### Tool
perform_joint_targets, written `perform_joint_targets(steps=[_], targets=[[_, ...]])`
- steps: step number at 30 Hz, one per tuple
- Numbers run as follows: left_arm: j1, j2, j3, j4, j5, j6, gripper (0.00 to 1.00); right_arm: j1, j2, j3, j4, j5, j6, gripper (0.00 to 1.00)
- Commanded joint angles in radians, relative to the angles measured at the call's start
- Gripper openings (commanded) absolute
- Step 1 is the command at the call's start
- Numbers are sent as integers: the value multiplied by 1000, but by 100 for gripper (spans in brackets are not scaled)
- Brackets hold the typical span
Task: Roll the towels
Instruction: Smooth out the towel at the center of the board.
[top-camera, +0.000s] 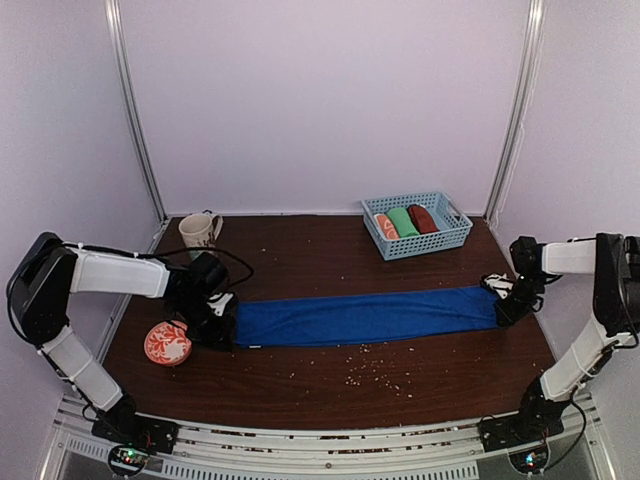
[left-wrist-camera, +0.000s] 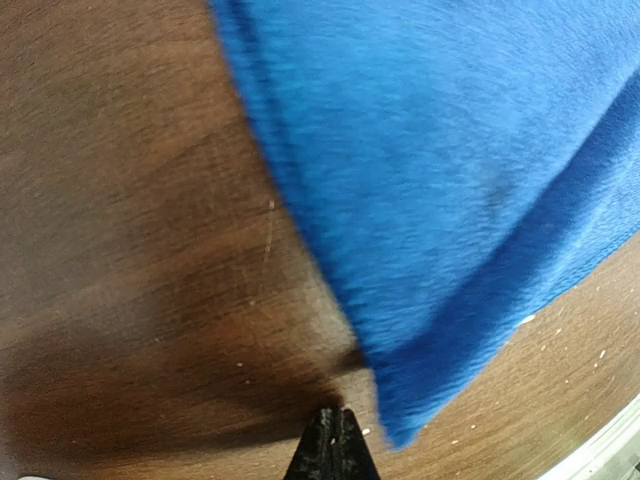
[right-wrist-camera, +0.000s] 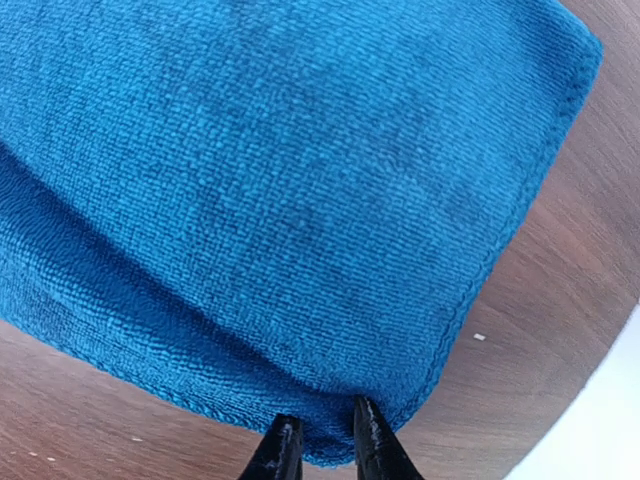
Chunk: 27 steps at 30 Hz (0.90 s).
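Dark grained wood first: looking down on a brown table (top-camera: 330, 395). Finding the left arm (top-camera: 120, 273) and the right arm (top-camera: 570, 257) reaching inward low over it, elbows folded, wrists tipped down at opposite ends of the blue towel (top-camera: 365, 317). Seeing the left gripper (left-wrist-camera: 331, 445) pinched fully closed on nothing, tips just beside a corner of the towel's left end, clear of the cloth. Seeing the right gripper (right-wrist-camera: 325, 445) at the towel's right hem, fingertips (right-wrist-camera: 372, 440) standing narrowly apart with the stitched edge between them; not managing to tell whether actually clamping it. Noting the towel lying flat as one long, soft-piled strip across the table's middle, corners rounded. Spotting a light-blue plastic lattice basket (top-camera: 432, 246) at the back right, well apart from the strip, holding three stubby rolls side by side: an orange-and-white roll (top-camera: 386, 227), a green roll (top-camera: 404, 222), and the rust-brown towel (top-camera: 423, 218) rightmost. Spotting a cream mug (top-camera: 200, 231) at the back left and a round orange patterned dish (top-camera: 167, 343) just beside the left gripper. Finding bare wood open before and behind the strip, dotted with pale crumbs (top-camera: 365, 372).
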Motion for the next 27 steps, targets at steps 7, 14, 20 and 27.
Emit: perform_joint_targets(steps=[7, 14, 20, 27], targets=[[2, -106, 72, 4, -18, 71, 0, -32, -140, 121, -111, -183, 25, 40], [1, -175, 118, 323, 36, 220, 35, -32, -118, 194, 45, -44, 309, 56], [21, -146, 8, 613, -32, 91, 84, -45, -79, 209, 107, -137, 332, 100], [12, 20, 35, 539, 194, 179, 0, -47, 55, 252, 20, -75, 311, 68]])
